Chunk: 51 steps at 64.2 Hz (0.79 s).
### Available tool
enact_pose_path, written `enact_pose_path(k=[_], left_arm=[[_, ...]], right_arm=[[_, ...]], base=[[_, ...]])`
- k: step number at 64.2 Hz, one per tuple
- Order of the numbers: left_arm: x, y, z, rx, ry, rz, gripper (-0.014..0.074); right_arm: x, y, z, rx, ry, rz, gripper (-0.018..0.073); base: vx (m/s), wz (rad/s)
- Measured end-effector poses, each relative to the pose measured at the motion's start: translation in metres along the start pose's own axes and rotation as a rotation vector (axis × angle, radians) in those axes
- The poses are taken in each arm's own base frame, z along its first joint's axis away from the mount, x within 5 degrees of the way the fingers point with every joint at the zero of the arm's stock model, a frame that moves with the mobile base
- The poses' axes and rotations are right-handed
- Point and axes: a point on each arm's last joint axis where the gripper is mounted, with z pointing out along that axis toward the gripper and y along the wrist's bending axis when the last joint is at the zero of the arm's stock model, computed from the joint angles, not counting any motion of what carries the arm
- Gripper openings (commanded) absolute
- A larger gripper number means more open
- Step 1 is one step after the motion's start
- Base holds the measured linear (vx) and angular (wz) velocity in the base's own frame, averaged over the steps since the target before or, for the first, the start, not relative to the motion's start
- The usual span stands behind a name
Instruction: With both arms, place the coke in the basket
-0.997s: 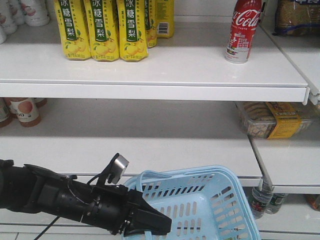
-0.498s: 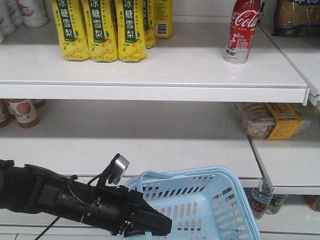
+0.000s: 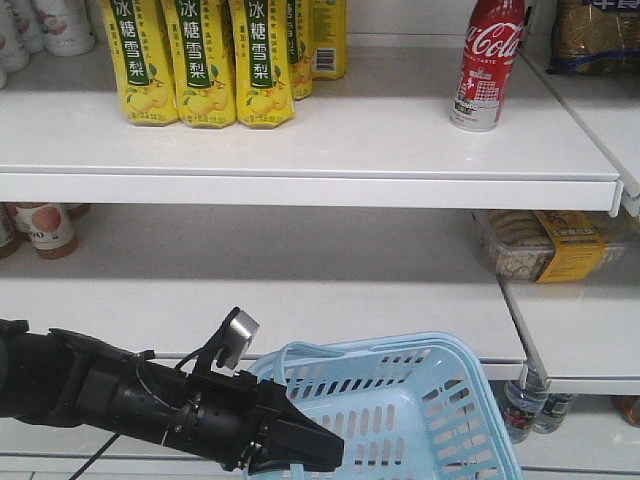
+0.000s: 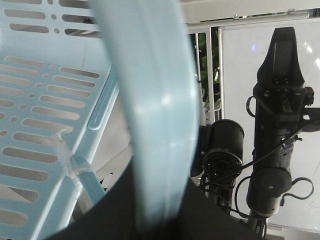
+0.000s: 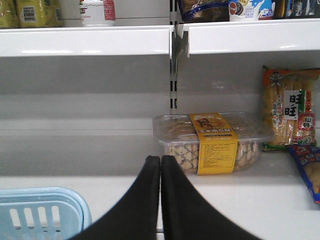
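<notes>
The left gripper (image 3: 318, 452) is clamped on the loop handle (image 4: 150, 100) of the light blue basket (image 3: 455, 350), low in the front view. The right gripper (image 5: 160, 161) has its jaws pressed together, empty, facing a clear biscuit box (image 5: 210, 142). The coke (image 3: 487, 62) stands upright on the top shelf (image 3: 350, 140), well above and to the right of the left gripper, touched by neither.

Clearance round the coke and over the basket mouth.
The coke (image 3: 487, 65) stands alone on my top shelf (image 3: 330, 145), with bare shelf between it and the yellow cartons (image 3: 205, 60) and a packet (image 3: 595, 35) near its other side. The basket (image 3: 440, 400) lies open upward; my left gripper (image 3: 300, 447), clamped on its handle (image 4: 155, 100), blocks one corner.
</notes>
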Motion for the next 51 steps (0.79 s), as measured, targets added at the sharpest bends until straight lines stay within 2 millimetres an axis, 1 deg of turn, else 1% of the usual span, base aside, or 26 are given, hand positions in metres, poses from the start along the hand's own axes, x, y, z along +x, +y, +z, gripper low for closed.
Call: enact_pose_path(k=[51], left_arm=[[0.0006,0.0002,0.0,0.0,0.004,0.001,-0.0007]], right_arm=[[0.0,0.0,0.0,0.0,0.0,0.0,-0.0009]], base=[[0.02,0.0]])
